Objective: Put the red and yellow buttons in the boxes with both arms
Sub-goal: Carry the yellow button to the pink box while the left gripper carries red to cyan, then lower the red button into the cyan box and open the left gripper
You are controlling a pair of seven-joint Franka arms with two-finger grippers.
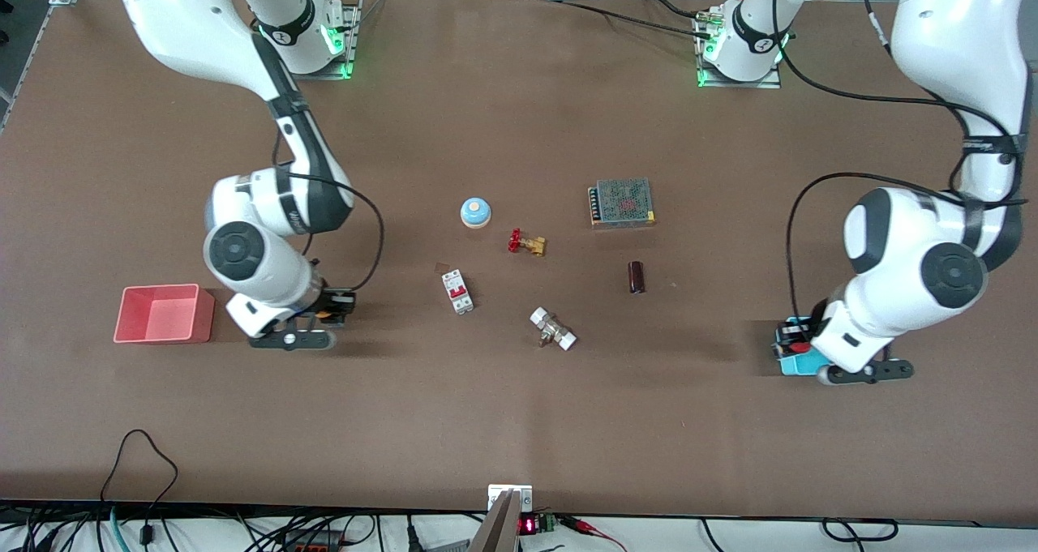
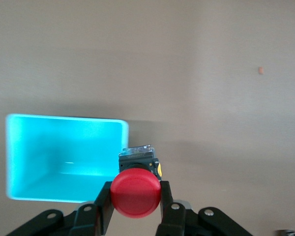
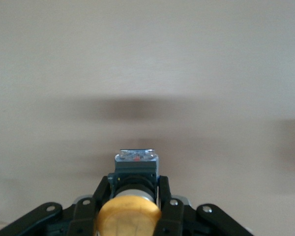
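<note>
The red button (image 2: 136,192) sits between the fingers of my left gripper (image 2: 136,189), which is shut on its cap. The left gripper (image 1: 803,344) holds the red button (image 1: 799,346) just over the rim of the cyan box (image 1: 791,365), near the left arm's end of the table; the cyan box (image 2: 69,142) shows hollow inside. My right gripper (image 3: 134,191) is shut on the yellow button (image 3: 129,216), its black base (image 3: 135,164) pointing at the table. The right gripper (image 1: 331,317) hangs low, beside the pink-red box (image 1: 160,338).
Mid-table lie a blue-domed button (image 1: 475,212), a red-handled brass valve (image 1: 527,242), a white circuit breaker (image 1: 458,291), a white-ended fitting (image 1: 553,329), a dark cylinder (image 1: 636,277) and a metal power supply (image 1: 622,202).
</note>
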